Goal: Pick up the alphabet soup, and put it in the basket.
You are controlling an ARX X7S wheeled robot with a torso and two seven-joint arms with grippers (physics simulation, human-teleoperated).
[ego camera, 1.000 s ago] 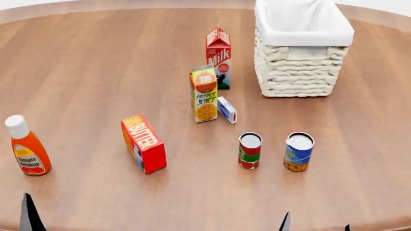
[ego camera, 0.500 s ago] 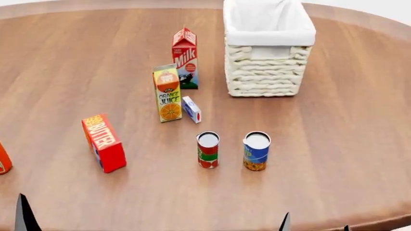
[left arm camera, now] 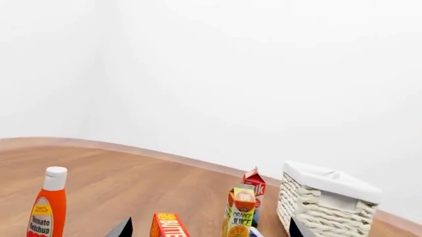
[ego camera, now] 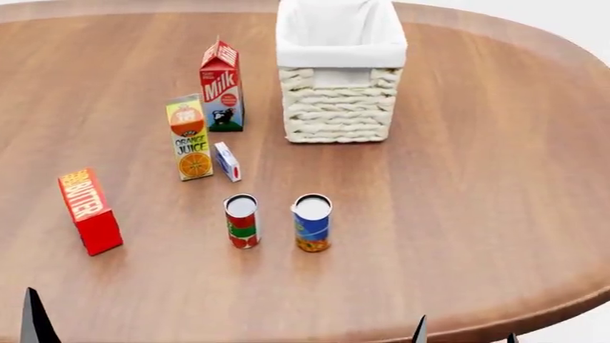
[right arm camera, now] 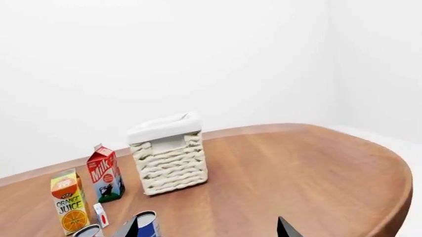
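Note:
The alphabet soup (ego camera: 312, 223), a blue-labelled can with a yellow-orange picture low down, stands upright on the round wooden table (ego camera: 476, 179). The right wrist view shows it low, by one fingertip (right arm camera: 149, 223). The cream wicker basket (ego camera: 338, 111) with white lining stands beyond it and also shows in the right wrist view (right arm camera: 170, 165) and the left wrist view (left arm camera: 323, 210). My right gripper (ego camera: 467, 336) is open and empty at the near edge, right of the can. My left gripper (left arm camera: 209, 232) is open and empty; one of its fingertips (ego camera: 36, 321) shows at the near left.
A red-and-green can (ego camera: 242, 221) stands just left of the soup. Behind it are a small white-blue box (ego camera: 227, 161), an orange juice carton (ego camera: 188, 137) and a milk carton (ego camera: 221, 86). A butter box (ego camera: 88, 211) is at the left. A ketchup bottle (left arm camera: 47, 210) shows only in the left wrist view.
The head view has swung right: every object has slid left in the picture and the ketchup bottle has left it. Nothing on the table has moved. Both grippers stay low and open.

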